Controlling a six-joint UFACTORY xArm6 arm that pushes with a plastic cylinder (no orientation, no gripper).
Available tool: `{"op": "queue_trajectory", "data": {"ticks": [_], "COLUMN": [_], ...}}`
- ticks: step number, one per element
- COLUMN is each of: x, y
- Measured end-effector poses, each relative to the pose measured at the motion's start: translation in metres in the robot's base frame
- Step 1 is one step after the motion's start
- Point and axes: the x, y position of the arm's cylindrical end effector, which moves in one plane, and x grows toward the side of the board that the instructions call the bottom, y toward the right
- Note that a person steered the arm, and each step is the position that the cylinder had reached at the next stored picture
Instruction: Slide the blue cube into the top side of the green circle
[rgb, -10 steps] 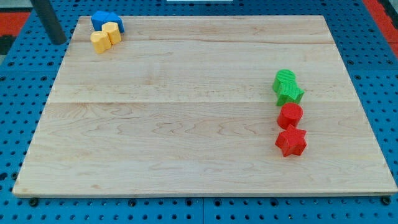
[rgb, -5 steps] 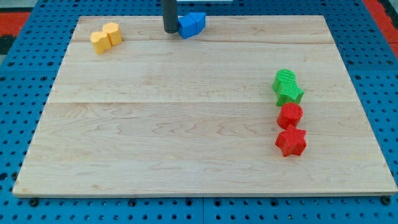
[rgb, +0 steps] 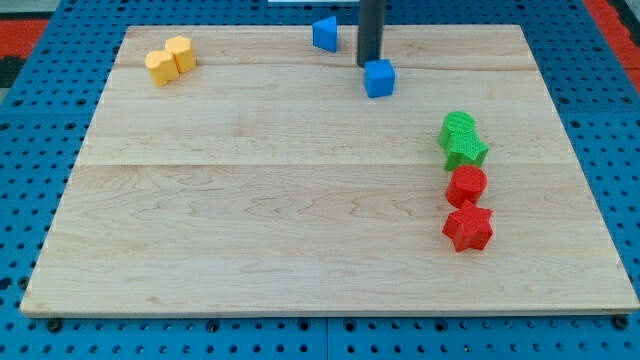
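Observation:
The blue cube (rgb: 379, 78) sits on the wooden board near the view's top, right of centre. My tip (rgb: 369, 65) touches the cube's upper left edge. The green circle (rgb: 459, 127) lies at the view's right, down and to the right of the cube, with a green star (rgb: 466, 150) pressed against its lower side. A second blue block (rgb: 324, 33), wedge-like, rests at the board's top edge, left of the rod.
Two yellow blocks (rgb: 169, 58) sit together at the view's top left. A red circle (rgb: 466, 186) and a red star (rgb: 468, 228) lie below the green star. The board (rgb: 250, 200) rests on a blue pegboard.
My tip moved from the view's top left to the right, carrying both blue blocks away from the yellow ones. The blue cube has split from the other blue block and moved down-right.

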Motion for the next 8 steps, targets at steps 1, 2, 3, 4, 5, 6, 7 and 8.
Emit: {"op": "queue_trajectory", "data": {"ticks": [1,2,3,4,5,6,7,8], "x": [0.014,0.037,0.044,0.066,0.072,0.072,0.063,0.052], "y": [0.0,0.0,-0.016,-0.033,-0.012,-0.004,-0.003,-0.003]}}
